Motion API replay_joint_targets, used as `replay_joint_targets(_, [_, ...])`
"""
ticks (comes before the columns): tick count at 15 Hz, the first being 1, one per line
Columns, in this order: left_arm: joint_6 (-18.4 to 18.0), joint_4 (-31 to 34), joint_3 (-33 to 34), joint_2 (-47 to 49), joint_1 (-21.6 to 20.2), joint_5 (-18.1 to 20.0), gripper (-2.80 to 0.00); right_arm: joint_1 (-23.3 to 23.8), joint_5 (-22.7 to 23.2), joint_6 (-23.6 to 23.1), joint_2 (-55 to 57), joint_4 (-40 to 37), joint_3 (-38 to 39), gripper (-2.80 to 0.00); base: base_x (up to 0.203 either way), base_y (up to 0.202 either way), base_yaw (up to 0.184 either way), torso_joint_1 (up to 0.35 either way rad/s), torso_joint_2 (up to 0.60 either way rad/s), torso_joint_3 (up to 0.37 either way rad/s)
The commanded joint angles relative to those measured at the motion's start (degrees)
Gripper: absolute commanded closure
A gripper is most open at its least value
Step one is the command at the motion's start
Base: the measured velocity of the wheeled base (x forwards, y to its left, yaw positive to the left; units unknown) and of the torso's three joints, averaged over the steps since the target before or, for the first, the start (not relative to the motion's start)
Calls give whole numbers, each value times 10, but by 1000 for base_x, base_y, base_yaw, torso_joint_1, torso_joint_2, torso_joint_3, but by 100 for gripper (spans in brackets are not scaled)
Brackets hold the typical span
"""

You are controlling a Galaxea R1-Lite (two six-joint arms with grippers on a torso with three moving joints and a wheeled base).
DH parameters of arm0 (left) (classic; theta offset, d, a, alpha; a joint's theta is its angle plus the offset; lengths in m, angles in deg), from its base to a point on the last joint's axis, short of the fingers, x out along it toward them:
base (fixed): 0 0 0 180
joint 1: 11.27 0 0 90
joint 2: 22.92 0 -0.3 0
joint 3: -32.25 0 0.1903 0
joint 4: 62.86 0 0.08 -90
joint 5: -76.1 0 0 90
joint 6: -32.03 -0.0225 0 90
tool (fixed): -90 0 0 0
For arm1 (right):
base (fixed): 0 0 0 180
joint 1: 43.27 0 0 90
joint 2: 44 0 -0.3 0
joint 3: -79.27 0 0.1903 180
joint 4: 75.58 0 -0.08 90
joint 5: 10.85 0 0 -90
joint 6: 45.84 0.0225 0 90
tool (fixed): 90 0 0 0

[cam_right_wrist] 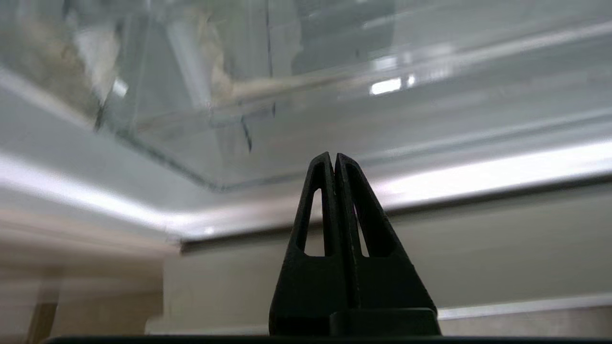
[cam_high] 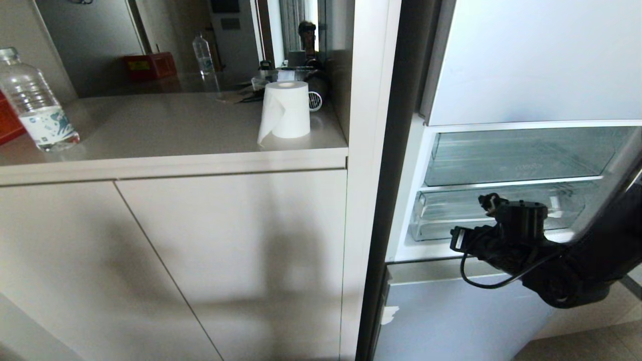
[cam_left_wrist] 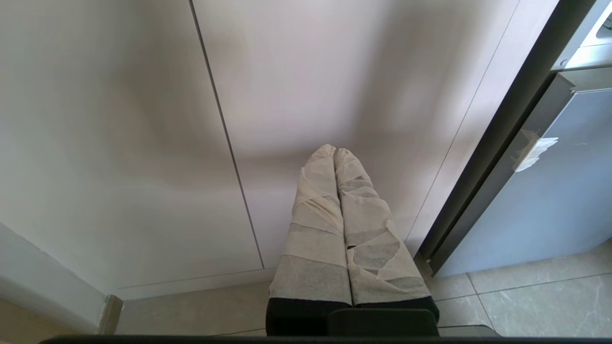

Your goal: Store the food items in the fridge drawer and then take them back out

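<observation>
The fridge stands open, with two clear-plastic bins stacked inside. The lower one, the fridge drawer (cam_high: 501, 213), has a thick front lip. My right arm (cam_high: 521, 235) reaches in from the lower right, its wrist just in front of that drawer. In the right wrist view my right gripper (cam_right_wrist: 334, 155) is shut and empty, its black fingers pointing toward the drawer's clear front. My left gripper (cam_left_wrist: 334, 150), wrapped in tape, is shut and empty, low before a cabinet door. The food items are out of view.
A beige counter (cam_high: 165, 125) left of the fridge carries a paper roll (cam_high: 286, 110), a water bottle (cam_high: 37, 103) and a red box (cam_high: 7, 123) at the edge. Cabinet doors (cam_high: 200, 260) lie below it. The blue-grey lower fridge panel (cam_high: 451, 316) sits under the open compartment.
</observation>
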Motion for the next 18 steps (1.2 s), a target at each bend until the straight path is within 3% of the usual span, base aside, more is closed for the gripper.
replay_joint_targets(1, [0, 1, 0, 0, 0, 0, 0, 0, 0, 2, 26, 4, -27, 0, 0, 0, 0, 0, 0, 0])
replay_joint_targets(6, [0, 1, 0, 0, 0, 0, 0, 0, -1, 38, 29, 4, -57, 0, 0, 0, 0, 0, 0, 0])
replay_joint_targets(9, [0, 1, 0, 0, 0, 0, 0, 0, -1, 44, -21, 2, 3, 0, 0, 0, 0, 0, 0, 0])
replay_joint_targets(14, [0, 1, 0, 0, 0, 0, 0, 1, 14, 20, -315, -35, 174, 0, 0, 0, 0, 0, 0, 0])
replay_joint_targets(18, [0, 1, 0, 0, 0, 0, 0, 4, 16, -70, -691, -227, 290, 0, 0, 0, 0, 0, 0, 0])
